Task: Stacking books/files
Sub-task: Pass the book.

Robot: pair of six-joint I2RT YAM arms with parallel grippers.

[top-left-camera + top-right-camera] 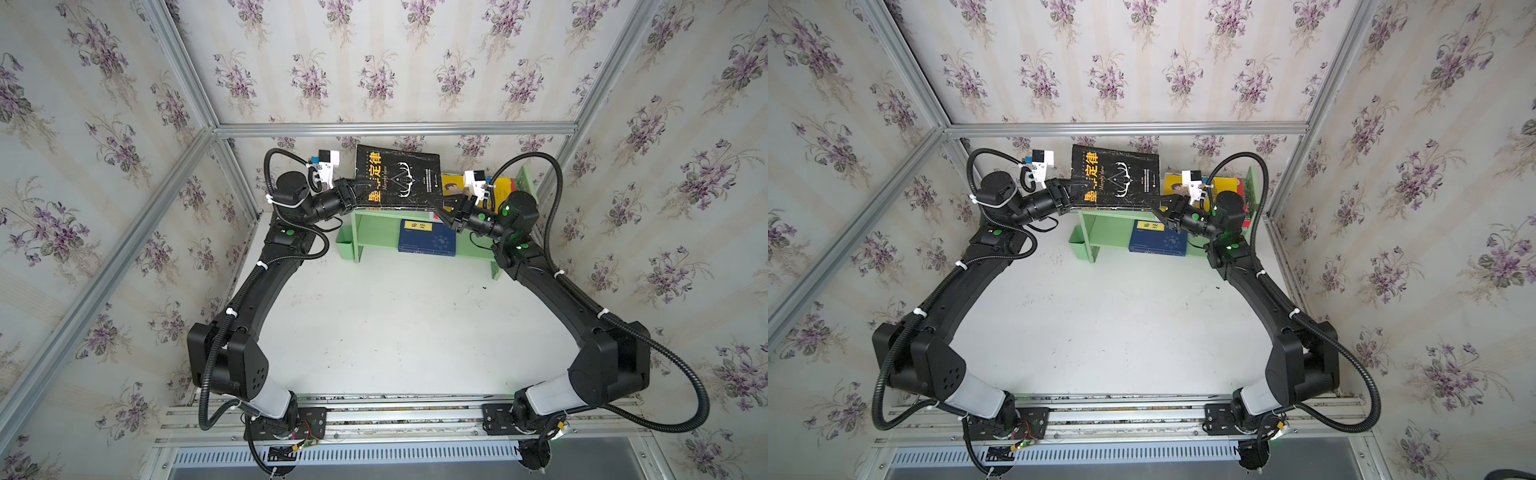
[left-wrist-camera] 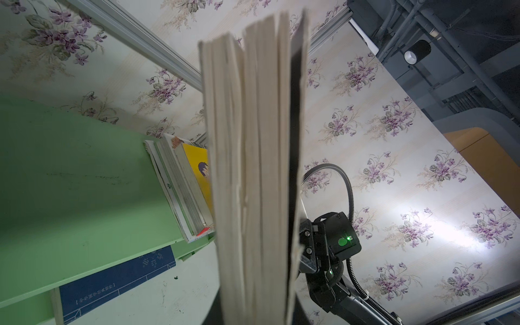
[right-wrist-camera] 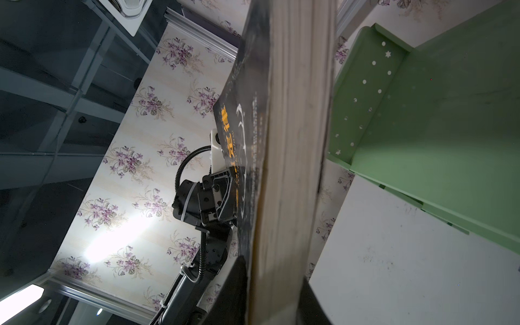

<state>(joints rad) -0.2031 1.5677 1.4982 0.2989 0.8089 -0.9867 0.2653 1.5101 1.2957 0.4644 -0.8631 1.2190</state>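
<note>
Item 1: black book (image 1: 397, 176), orange title and antlers, cover up, raised above left part of green shelf (image 1: 374, 230). Gripped by 2 grippers: left gripper (image 1: 360, 188) clamped on its left edge, right gripper (image 1: 441, 206) clamped on its near right corner.
Item 2: yellow book (image 1: 451, 185), topping a small stack at right end of shelf top.
Item 3: navy book (image 1: 426, 241), flat on lower tier of green shelf.
</note>
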